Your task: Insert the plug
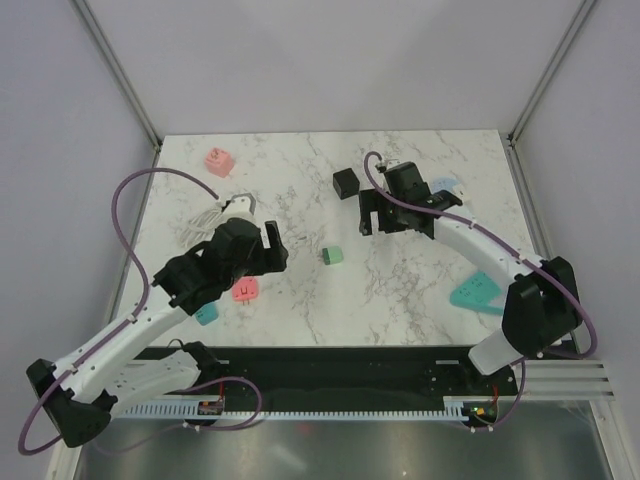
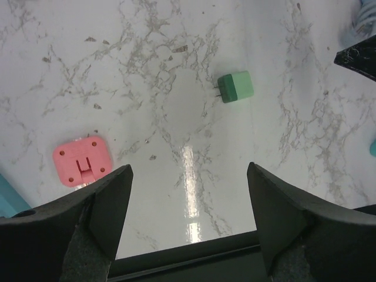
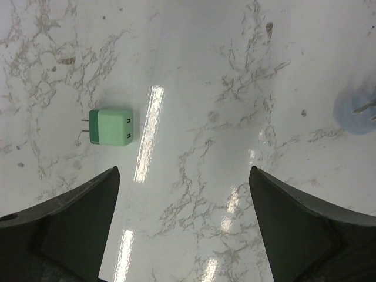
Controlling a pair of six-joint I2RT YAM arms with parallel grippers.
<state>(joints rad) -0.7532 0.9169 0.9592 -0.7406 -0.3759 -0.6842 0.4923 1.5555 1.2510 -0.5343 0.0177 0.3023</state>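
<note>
Lying flat on the marble surface (image 1: 420, 290), the green plug (image 3: 111, 126) sits ahead of the right pincer (image 3: 183, 176), off toward one finger rather than centred in the gap, with its two prongs pointing out sideways. That pincer's fingers are spread wide, nothing between them. The left pincer (image 2: 188, 176) is also parted and empty; from there the plug lies well ahead, toward the opposite finger. Just in front of the left pincer's other finger is a pink plug (image 2: 82, 160) with two prongs of its own. To do this well, whichever arm goes should centre over the plug's body, turn the wrist so the fingers close on its flat sides, and leave the prongs free.
</note>
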